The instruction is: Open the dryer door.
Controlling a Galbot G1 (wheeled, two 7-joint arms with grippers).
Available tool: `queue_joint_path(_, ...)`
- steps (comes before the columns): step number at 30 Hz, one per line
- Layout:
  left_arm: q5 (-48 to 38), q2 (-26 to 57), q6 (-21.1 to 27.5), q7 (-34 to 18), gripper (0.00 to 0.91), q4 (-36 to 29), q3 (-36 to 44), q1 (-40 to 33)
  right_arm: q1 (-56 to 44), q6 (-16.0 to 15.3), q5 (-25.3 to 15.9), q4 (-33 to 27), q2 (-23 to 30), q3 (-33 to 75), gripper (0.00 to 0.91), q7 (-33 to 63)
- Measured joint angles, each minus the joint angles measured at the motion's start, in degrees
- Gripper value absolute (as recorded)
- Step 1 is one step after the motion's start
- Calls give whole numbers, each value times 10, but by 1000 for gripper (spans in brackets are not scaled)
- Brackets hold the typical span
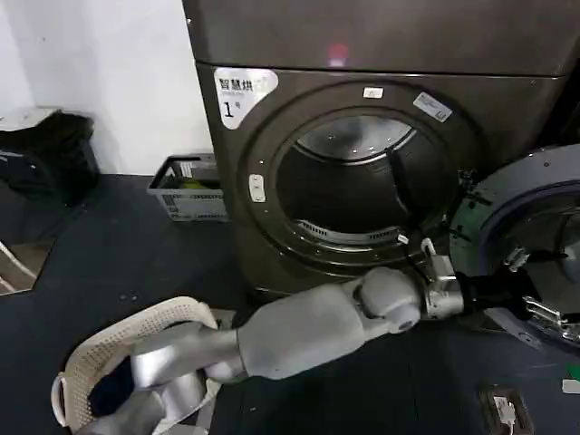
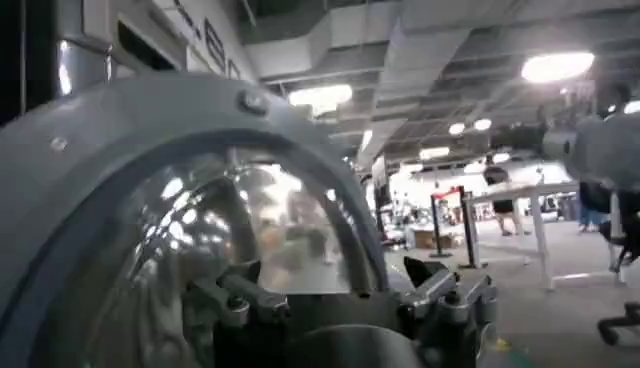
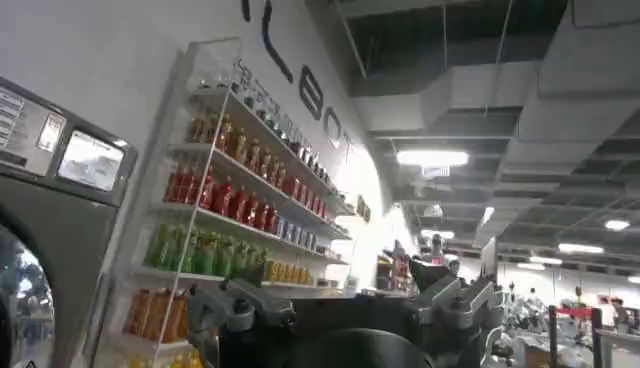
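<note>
Dryer door was already swung well off the dryer, drum exposed, just past the left gripper, fingers spread and empty; job looked nearly done.

Mock laundry corner in large exhibition hall, indicated by numbered dryer, laundry basket, drink shelves, exposed ceiling ducts, fluorescent lights.

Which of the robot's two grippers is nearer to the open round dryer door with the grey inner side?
Left. The left gripper reaches across to the round grey-lined dryer door, right at its inner face. The right gripper points up toward a drinks shelf, away from that door.
</note>
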Motion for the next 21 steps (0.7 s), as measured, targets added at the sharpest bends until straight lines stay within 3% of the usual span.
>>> queue_joint_path(21,-12,241,-5,-13,907,-147,-23,51,12,0,-12,16,-4,-3,907,-7)
